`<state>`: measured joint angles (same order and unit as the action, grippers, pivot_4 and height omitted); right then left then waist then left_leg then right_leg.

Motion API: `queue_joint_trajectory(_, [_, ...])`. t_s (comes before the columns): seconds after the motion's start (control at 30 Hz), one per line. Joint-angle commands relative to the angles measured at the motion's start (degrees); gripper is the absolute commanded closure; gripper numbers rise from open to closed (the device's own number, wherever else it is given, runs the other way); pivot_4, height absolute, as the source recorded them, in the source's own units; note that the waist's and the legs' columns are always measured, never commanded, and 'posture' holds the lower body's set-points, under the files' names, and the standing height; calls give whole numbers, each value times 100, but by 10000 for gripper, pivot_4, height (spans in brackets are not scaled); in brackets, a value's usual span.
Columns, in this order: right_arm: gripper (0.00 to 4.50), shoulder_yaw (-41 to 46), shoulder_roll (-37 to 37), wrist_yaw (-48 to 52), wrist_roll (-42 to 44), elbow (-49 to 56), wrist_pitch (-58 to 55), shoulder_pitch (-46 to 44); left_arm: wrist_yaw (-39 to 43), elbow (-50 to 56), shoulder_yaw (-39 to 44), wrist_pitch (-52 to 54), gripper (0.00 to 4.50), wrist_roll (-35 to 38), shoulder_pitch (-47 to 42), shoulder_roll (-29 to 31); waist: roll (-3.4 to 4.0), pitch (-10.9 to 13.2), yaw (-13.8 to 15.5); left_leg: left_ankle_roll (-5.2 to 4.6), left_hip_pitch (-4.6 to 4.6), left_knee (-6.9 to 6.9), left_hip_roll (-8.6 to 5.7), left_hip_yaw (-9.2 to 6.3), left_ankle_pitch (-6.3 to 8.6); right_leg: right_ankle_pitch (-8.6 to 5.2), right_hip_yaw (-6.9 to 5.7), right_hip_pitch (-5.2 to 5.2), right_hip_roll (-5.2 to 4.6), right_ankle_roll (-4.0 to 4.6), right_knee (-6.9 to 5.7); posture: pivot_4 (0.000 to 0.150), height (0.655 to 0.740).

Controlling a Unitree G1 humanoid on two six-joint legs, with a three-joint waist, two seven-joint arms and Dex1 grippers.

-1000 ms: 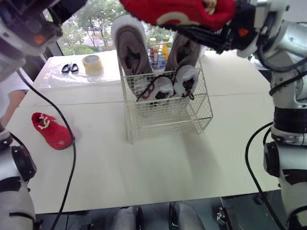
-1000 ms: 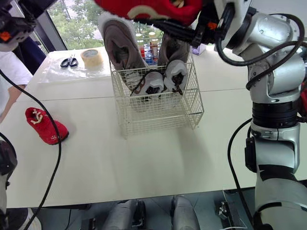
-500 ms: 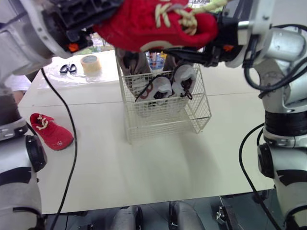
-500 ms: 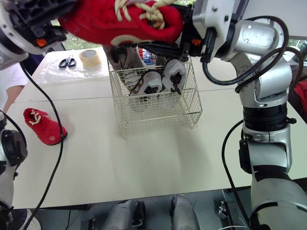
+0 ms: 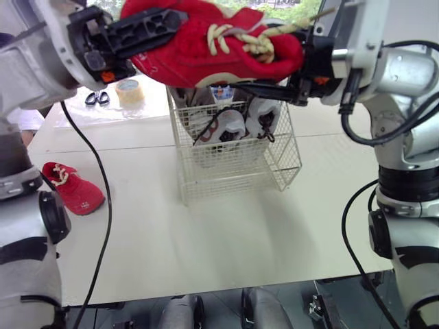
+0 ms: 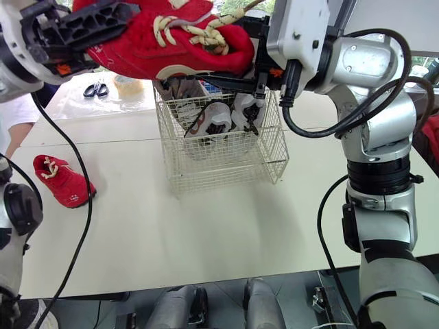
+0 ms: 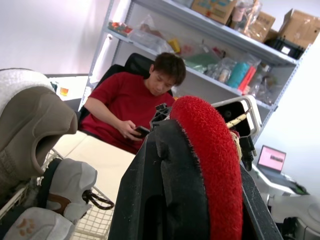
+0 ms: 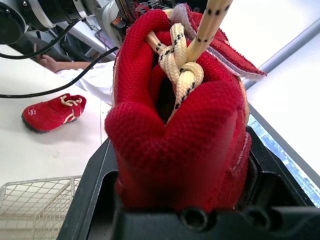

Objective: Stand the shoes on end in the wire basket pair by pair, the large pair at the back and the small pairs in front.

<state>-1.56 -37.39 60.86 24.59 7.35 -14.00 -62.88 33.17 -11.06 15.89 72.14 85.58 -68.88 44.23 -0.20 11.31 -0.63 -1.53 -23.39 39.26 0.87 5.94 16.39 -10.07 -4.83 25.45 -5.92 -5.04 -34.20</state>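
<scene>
Both my tools clamp one red shoe (image 5: 212, 41) high over the basket (image 5: 236, 164) | left tool (image 5: 161, 27) on one end, right tool (image 5: 267, 65) on the other | head views: mate (image 5: 72, 188) lies on bench (image 5: 206, 233), left of basket | left wrist: grey shoes (image 7: 35, 120) upright in basket, person (image 7: 132, 102) seated beyond

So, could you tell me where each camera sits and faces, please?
Left eye: on the head, looking down over the table and wire basket; left gripper and right gripper show.
Right eye: beside it, same scene.
Left wrist: along the left gripper, toward a seated person.
Right wrist: along the right gripper, onto the red shoe.
Both wrist views share that shoe.
</scene>
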Motion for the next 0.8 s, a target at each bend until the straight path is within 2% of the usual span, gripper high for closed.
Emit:
queue_joint_trajectory(0.03, [11087, 709, 20, -484, 999, 292, -1126, 422, -676, 24, 788, -493, 42490, 589, 22, -265, -5, -3, 14, 0, 1, 0, 0, -2, 0, 0, 0, -2, -1, 0, -1, 1500, 7400])
queue_joint_trajectory(0.1, [1401, 1126, 211, -1068, 1627, 518, -1772, 787, -1078, 173, 1041, -765, 42490, 748, 167, -463, -17, -6, 5, 0, 0, 2, 1, -7, 0, 1, -1, -4, -4, 1, 1, 1500, 7400])
queue_joint_trajectory(0.23, [608, 1888, 1521, -3319, 3423, 1198, -2570, 1561, -1752, 942, 1349, -1546, 42490, 836, 656, -1091, -16, -6, -19, 4, 5, -4, 4, -4, -2, 3, 0, -2, -7, 5, -2, 1500, 7400])
queue_joint_trajectory(0.3, [608, 1974, 2467, -4587, 4263, 1491, -2422, 1587, -2083, 1430, 1408, -1854, 42490, 1013, 962, -1411, -16, -5, -33, 13, 4, -8, 5, -5, -8, 5, 0, 3, -4, 8, -5, 1500, 7400])
queue_joint_trajectory(0.37, [608, 1907, 3191, -5381, 4634, 1674, -2203, 1538, -2435, 1768, 1383, -2172, 42490, 1160, 1180, -1735, -15, -5, -19, 22, 3, -9, 8, -7, -12, 6, 1, 9, 0, 11, -6, 1500, 7400])
queue_joint_trajectory(0.5, [608, 1781, 3792, -5967, 4951, 1727, -1870, 1301, -2524, 2079, 1180, -2429, 42490, 1031, 1458, -1916, -18, -7, 10, 22, 1, -7, 4, -7, -14, 10, 0, 5, 2, 16, -5, 1500, 7400])
queue_joint_trajectory(0.8, [608, 1334, 3966, -6125, 5139, 1721, -1624, 1201, -2724, 2346, 843, -2664, 42490, 1259, 1808, -2067, -22, -9, -15, 6, 2, -4, 1, -6, -6, 10, 0, -2, 6, 16, -2, 1500, 7400])
